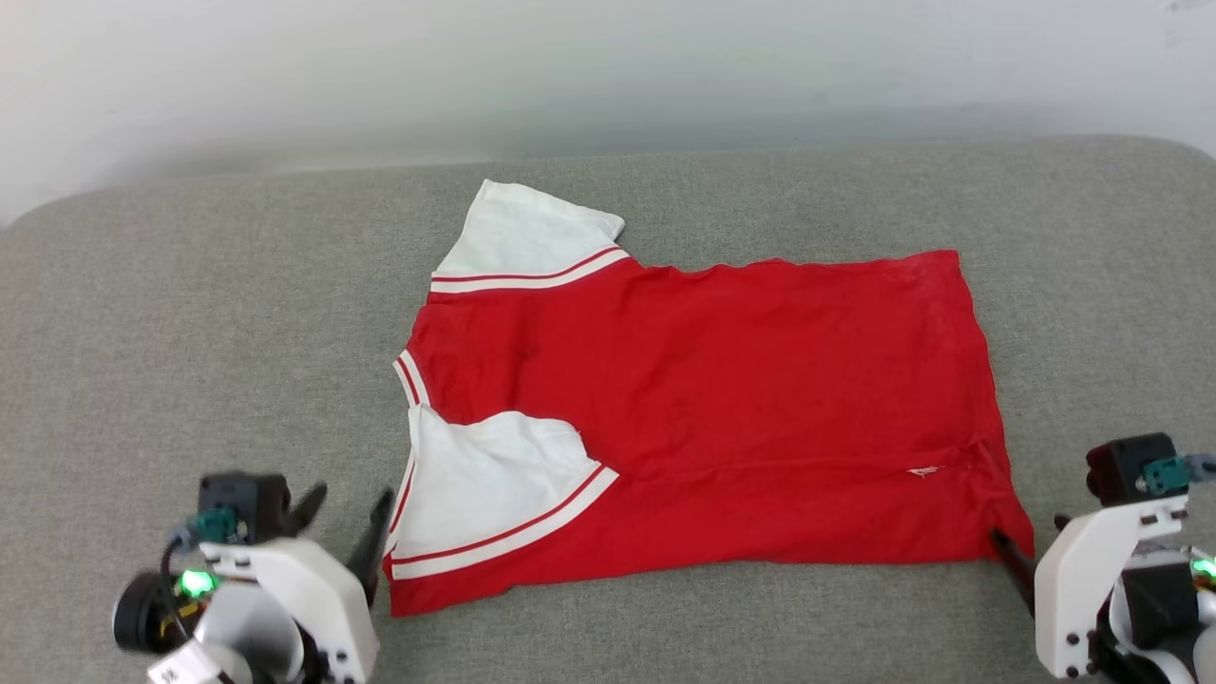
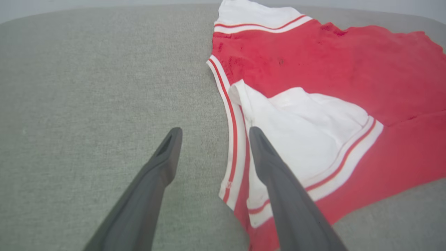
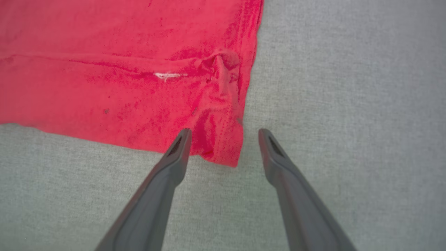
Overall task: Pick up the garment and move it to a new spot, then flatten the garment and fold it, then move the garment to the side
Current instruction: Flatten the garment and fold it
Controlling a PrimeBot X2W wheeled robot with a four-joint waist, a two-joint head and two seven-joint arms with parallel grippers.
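I see the garment [image 1: 722, 399] lying flat in the middle of the grey desk [image 1: 190, 313], with the near sleeve folded in. My left claw [image 1: 351, 494] and right claw [image 3: 224, 130] are open and empty at its near corners. I judge that more folds and the move aside are left.

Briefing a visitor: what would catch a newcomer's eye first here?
A red garment with white sleeves, spread across the middle of the grey cushion, near sleeve folded onto its body. An open left hand sits by the collar, an open right hand at the hem corner.
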